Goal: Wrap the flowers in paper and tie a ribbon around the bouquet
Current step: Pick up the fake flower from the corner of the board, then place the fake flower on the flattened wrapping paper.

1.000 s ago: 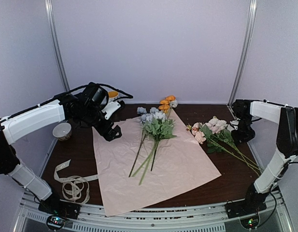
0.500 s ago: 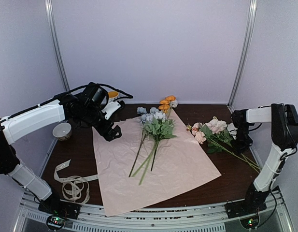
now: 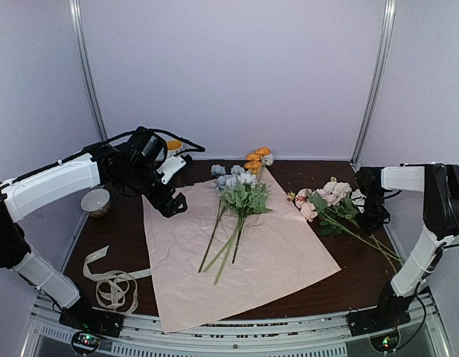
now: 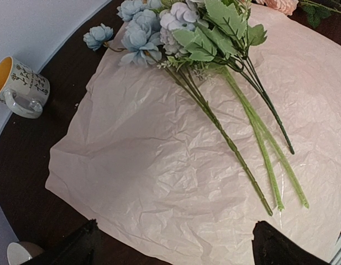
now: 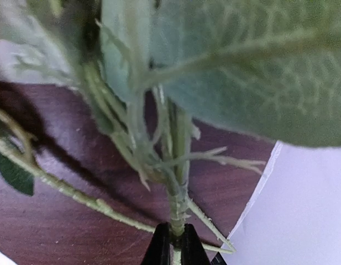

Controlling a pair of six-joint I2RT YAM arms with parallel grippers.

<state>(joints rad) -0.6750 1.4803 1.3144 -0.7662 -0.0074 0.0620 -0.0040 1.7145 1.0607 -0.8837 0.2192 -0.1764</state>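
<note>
The pale pink paper point(image 3: 244, 253) lies flat on the dark table. On it rest blue, lilac and orange flowers point(image 3: 239, 190) with their stems pointing toward me. A second bunch of pink and white flowers point(image 3: 326, 197) lies on the table to the right. My right gripper point(image 3: 372, 212) is shut on one green stem point(image 5: 177, 207) of that bunch, under its leaves point(image 5: 242, 66). My left gripper point(image 3: 169, 204) hangs open above the paper's point(image 4: 176, 165) far left corner, holding nothing. The cream ribbon point(image 3: 110, 284) lies in loose loops at the near left. The bouquet is not yet wrapped.
A cream mug point(image 3: 96, 201) stands at the left edge of the table. A second mug point(image 4: 21, 88) with a yellow inside stands behind the paper, near the back wall. Metal posts point(image 3: 374, 82) and white walls close the sides.
My right gripper has shut on a stem of the pink and white bunch, and that arm has shifted slightly. The left arm has not moved.
</note>
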